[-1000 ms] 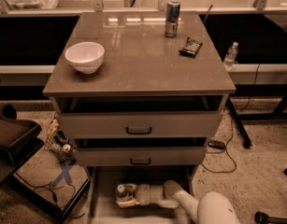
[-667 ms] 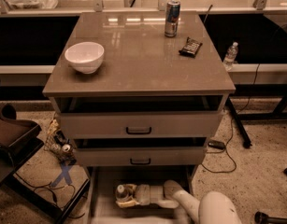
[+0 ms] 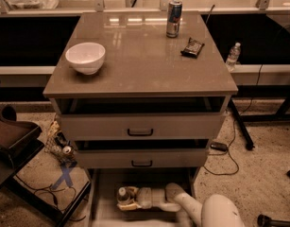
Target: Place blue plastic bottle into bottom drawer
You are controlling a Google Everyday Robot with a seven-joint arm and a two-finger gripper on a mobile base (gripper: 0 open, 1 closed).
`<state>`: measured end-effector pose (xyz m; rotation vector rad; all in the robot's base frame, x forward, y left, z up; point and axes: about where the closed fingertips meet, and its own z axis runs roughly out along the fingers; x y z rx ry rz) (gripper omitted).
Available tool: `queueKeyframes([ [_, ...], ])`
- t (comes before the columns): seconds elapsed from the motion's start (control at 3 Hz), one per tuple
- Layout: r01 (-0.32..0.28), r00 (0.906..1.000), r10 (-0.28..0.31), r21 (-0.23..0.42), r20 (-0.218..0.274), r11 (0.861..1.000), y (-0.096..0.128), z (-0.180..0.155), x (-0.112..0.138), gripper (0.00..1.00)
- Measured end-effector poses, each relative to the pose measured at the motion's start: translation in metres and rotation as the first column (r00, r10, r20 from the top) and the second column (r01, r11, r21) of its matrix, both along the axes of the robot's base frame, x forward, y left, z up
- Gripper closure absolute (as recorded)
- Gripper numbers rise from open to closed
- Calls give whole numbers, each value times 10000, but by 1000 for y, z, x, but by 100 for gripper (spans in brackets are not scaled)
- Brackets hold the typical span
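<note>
The bottom drawer (image 3: 106, 206) is pulled out below the cabinet, a shallow pale tray. My white arm reaches into it from the lower right. The gripper (image 3: 128, 200) is inside the drawer, low over its floor, with its fingers opening around the blue plastic bottle (image 3: 122, 193). The bottle's white cap faces up and its body is mostly hidden by the fingers. Whether the bottle touches the drawer floor I cannot tell.
The two upper drawers with black handles (image 3: 140, 132) are slightly ajar. On the cabinet top (image 3: 140, 65) stand a white bowl (image 3: 85, 57), a blue-silver can (image 3: 174, 19) and a dark snack packet (image 3: 192, 47). A small bottle (image 3: 233, 56) stands at the back right. Cables and clutter (image 3: 59, 145) lie on the floor.
</note>
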<state>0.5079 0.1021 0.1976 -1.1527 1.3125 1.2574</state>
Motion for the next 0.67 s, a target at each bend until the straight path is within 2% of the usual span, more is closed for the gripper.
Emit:
queueKeyframes([
  [0.33,-1,10000,1,1,-1,10000,0,0,0,7],
  [0.67,-25,10000,25,16,-10,10000,2,0,-1,0],
])
